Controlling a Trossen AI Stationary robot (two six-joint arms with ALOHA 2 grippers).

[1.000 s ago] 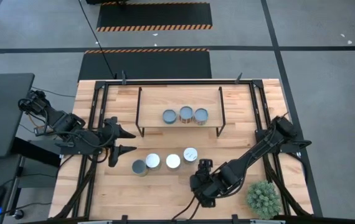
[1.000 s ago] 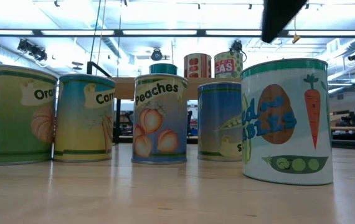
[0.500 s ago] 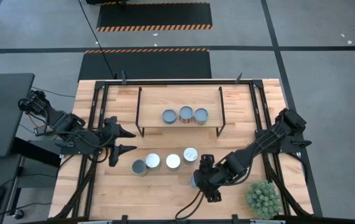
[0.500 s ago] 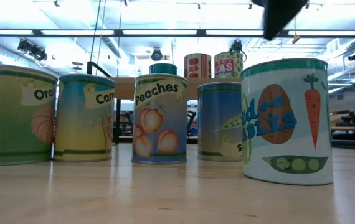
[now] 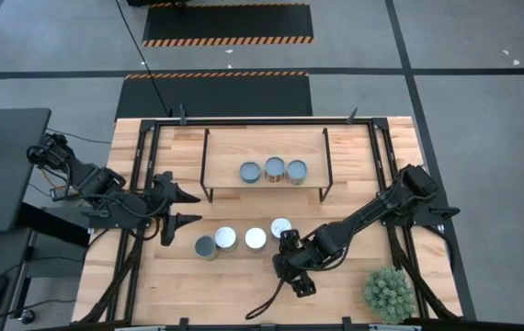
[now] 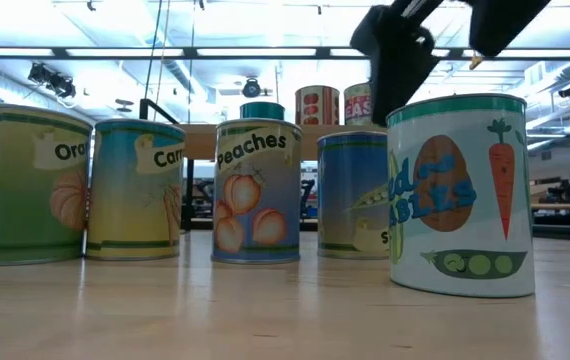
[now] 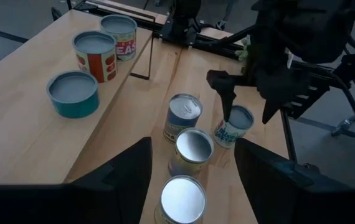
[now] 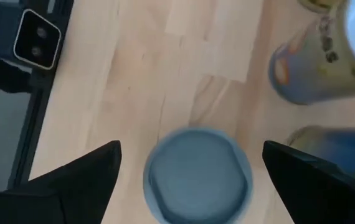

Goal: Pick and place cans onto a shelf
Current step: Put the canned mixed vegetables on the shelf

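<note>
Directly beneath right hand (image 8: 190, 180), spread wide: blue-grey can (image 8: 197, 174), ungripped.

From overhead, the right gripper (image 5: 287, 260) covers the can beneath it — none of that can shows there. In the right wrist view the same can (image 8: 198, 176) runs off the picture's edge, and the two cans beyond (image 8: 317, 56) are smeared, their labels unreadable. At table height, the leftmost can (image 6: 27, 185) is cut by the frame, and the shelf (image 6: 205, 141) sits mostly behind the front row of cans.
</note>
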